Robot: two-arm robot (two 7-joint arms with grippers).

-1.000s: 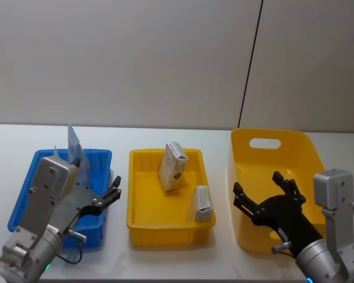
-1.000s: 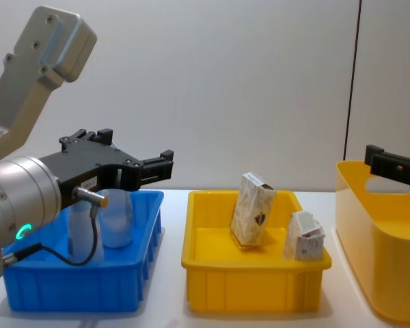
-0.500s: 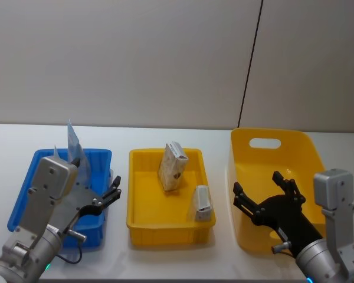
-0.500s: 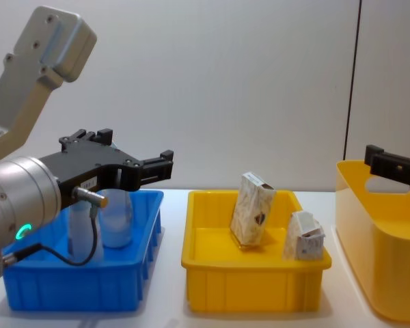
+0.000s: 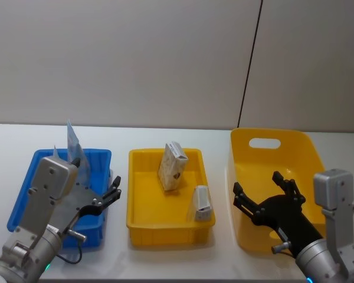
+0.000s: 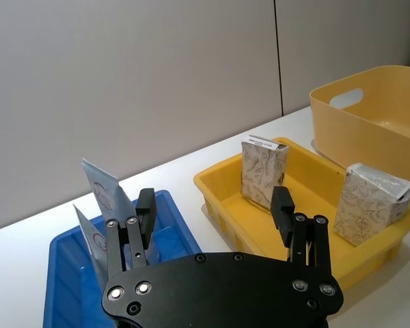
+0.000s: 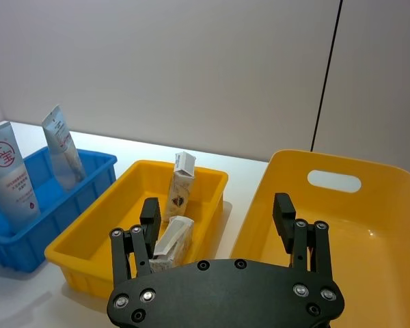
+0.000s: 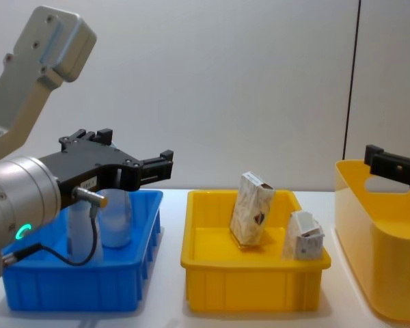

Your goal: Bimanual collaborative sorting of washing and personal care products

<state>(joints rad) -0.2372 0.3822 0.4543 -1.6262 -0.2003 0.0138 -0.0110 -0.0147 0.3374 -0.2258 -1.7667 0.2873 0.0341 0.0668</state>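
Head view: left gripper (image 5: 114, 190) over the blue tray (image 5: 22, 199) near the tubes (image 5: 74, 141), right gripper (image 5: 262, 190) over the bin (image 5: 301, 147), both with fingers spread, empty. Carton (image 5: 173, 167) and packet (image 5: 202, 202) stand in the yellow tray (image 5: 165, 234); best to grip the carton squarely from above.

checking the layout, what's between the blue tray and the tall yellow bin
In the head view, the yellow tray sits between them, holding the beige carton and the small whitish packet.
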